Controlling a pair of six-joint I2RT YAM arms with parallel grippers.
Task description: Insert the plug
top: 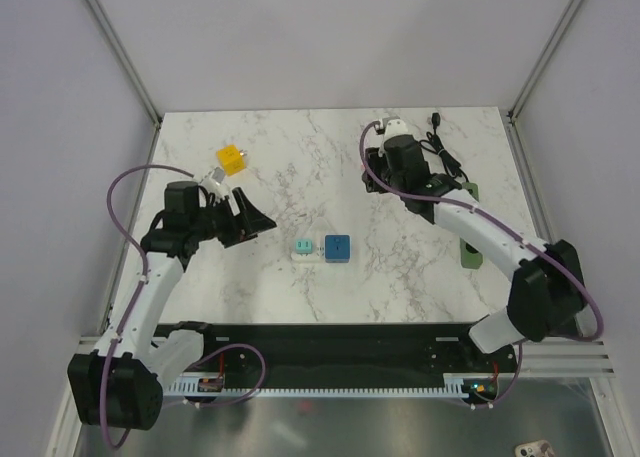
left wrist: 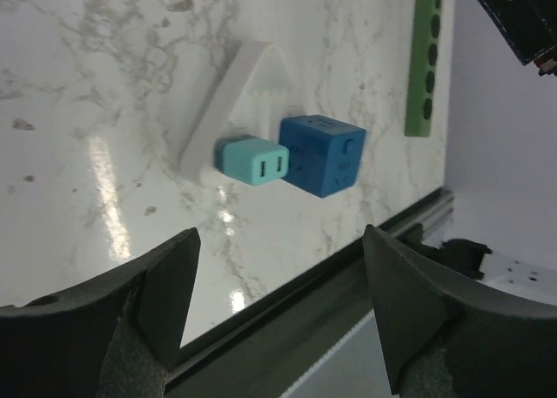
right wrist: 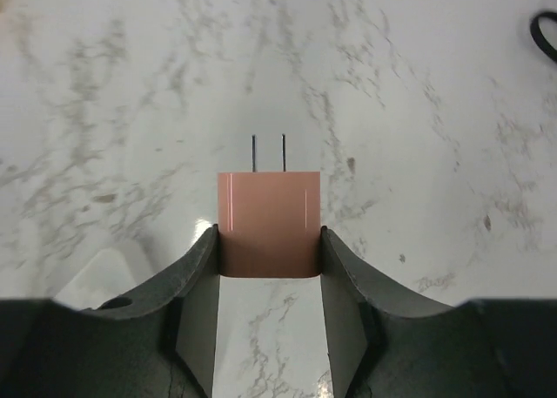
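The marble table (top: 300, 147) lies bare ahead of the right gripper (right wrist: 269, 241), whose jaws are filled by the salmon plug (right wrist: 269, 219). At mid-table the white socket block (left wrist: 239, 93) carries a teal adapter (left wrist: 253, 160) and a blue cube (left wrist: 322, 154) side by side at one end. The left gripper (left wrist: 280, 237), jaws spread, hangs near the block. Obstacles at the edges:
- a yellow cube (top: 231, 159) on the far left
- a green power strip (top: 470, 255) under the right arm
- a black cable (top: 441, 147) at the far right

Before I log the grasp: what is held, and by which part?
Right gripper holds the pink plug by its sides, prongs pointing out; left gripper holds nothing.
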